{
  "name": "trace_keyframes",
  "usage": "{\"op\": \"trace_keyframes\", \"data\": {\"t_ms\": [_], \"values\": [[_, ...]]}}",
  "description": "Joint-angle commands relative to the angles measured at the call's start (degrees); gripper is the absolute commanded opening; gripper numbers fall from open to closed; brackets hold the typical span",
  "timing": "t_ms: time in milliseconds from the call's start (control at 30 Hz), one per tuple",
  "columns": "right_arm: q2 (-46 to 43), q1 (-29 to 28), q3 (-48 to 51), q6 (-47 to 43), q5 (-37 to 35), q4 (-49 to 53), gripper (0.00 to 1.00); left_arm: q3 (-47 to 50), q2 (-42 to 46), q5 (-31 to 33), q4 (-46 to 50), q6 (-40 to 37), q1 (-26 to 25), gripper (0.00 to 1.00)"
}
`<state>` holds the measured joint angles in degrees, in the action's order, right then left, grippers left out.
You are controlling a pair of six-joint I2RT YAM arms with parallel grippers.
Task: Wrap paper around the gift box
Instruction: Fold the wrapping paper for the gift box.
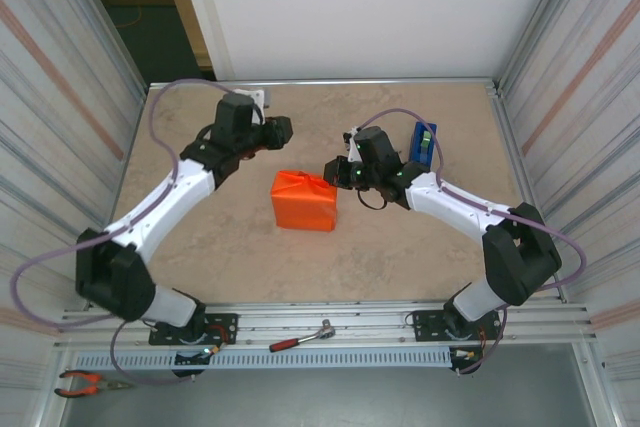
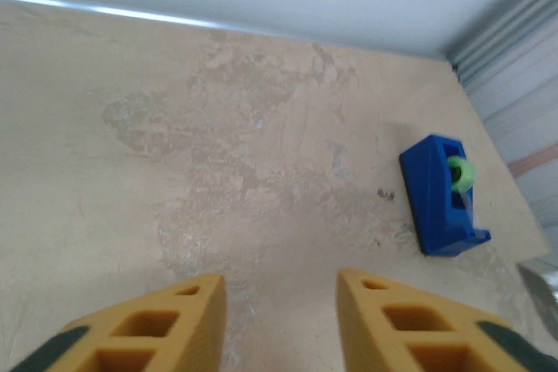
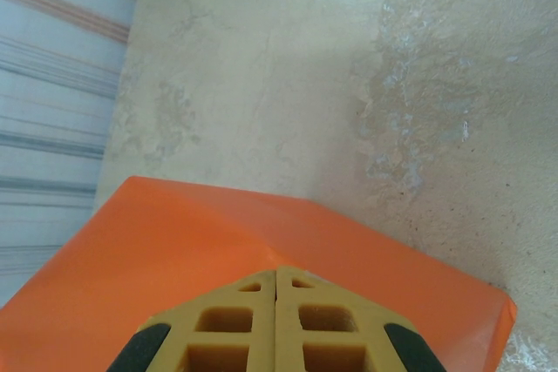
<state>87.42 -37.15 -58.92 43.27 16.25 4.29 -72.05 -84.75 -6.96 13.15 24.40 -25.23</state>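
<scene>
As the top camera looks down on the table (image 1: 420, 247), the orange paper (image 1: 304, 202) sits near the middle as a folded, box-sized parcel. The gift box itself is hidden under it. The left gripper (image 1: 287, 128) is beyond the far left corner of the parcel, apart from it. The right gripper (image 1: 328, 169) is just beside the parcel's far right corner, though from this height I cannot tell whether it touches the paper. A blue tape dispenser (image 1: 424, 146) stands to the right, behind the right arm's wrist. On the metal frame at the near edge lie a red-handled wrench (image 1: 300, 338) and, further left, red-handled pliers (image 1: 88, 382).

From the left wrist, the left gripper (image 2: 281, 320) is partly open, its two yellow fingers (image 2: 148, 328) apart with nothing between them and bare table beyond. The tape dispenser (image 2: 440, 198), with a green roll in it, sits off to the right near the side wall.

From the right wrist, the right gripper (image 3: 275, 273) is closed, its fingers (image 3: 218, 328) pressed flat together over the paper (image 3: 174, 250). No paper shows between the tips, and I cannot tell whether they rest on the sheet. A raised crease runs across the parcel just beyond the fingertips.
</scene>
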Motion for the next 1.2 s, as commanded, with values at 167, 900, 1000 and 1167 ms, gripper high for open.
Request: {"op": "trace_keyframes", "data": {"t_ms": [167, 900, 1000, 1167], "values": [[2.51, -1.87, 4.43, 0.86, -0.24, 12.25, 0.00, -16.22, -15.33, -20.57, 16.76, -10.38, 1.68, 0.13], [2.08, -2.01, 4.73, 1.38, -1.12, 12.07, 0.00, -23.79, -21.55, -32.33, 43.43, -25.54, -1.40, 0.00], [1.90, -2.01, 4.86, 1.33, -1.33, 12.24, 0.00, -22.44, -19.71, -32.17, 43.55, -25.83, -1.35, 0.00], [1.70, -1.98, 4.96, 1.47, -1.79, 12.49, 0.00, -19.87, -17.37, -32.43, 44.20, -26.41, -1.75, 0.00]]}}
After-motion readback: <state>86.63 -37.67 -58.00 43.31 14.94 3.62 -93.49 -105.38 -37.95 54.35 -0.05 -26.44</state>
